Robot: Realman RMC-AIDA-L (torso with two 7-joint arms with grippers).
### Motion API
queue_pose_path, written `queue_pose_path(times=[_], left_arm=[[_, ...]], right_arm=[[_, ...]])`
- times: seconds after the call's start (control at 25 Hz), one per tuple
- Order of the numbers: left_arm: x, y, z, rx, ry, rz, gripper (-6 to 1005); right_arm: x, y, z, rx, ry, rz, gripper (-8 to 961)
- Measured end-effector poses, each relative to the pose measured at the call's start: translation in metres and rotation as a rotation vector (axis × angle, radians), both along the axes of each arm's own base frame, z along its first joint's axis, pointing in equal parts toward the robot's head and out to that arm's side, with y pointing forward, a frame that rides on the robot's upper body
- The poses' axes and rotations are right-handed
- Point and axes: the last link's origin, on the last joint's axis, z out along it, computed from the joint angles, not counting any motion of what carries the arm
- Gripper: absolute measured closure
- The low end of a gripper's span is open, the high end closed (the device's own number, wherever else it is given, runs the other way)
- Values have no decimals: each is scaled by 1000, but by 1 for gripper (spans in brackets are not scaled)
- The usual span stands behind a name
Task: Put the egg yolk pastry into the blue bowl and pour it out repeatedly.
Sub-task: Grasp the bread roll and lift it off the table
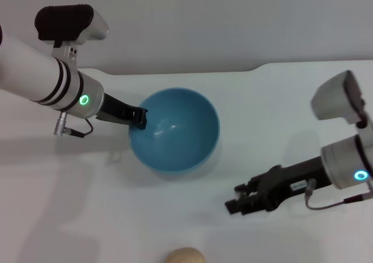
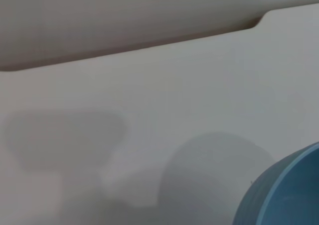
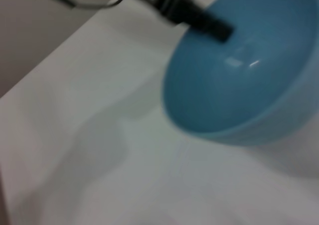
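Observation:
The blue bowl (image 1: 173, 136) is in the middle of the white table, empty, with its opening tipped toward the front. My left gripper (image 1: 140, 118) is shut on the bowl's left rim. It also shows in the right wrist view (image 3: 219, 29), clamped on the rim of the bowl (image 3: 239, 85). The left wrist view shows mostly the table, with part of the bowl in the bottom right corner. The egg yolk pastry (image 1: 185, 255) lies on the table at the front edge of the head view, apart from the bowl. My right gripper (image 1: 233, 197) is open and empty, low over the table to the front right of the bowl.
The white table (image 1: 280, 117) has a stepped back edge against a grey wall (image 1: 204, 24). Nothing else stands on it.

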Motion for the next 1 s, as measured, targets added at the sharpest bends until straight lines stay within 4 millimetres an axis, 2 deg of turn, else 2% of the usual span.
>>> queue_pose_path(times=[0.32, 0.48, 1.0], left_arm=[[1, 3, 2, 22, -3, -6, 983], [4, 6, 2, 35, -4, -18, 983], [7, 8, 1, 44, 1, -38, 982]], right_arm=[[-19, -10, -18, -134, -46, 53, 588], [-31, -20, -33, -208, -65, 117, 592], [-59, -31, -76, -228, -99, 251, 607]])
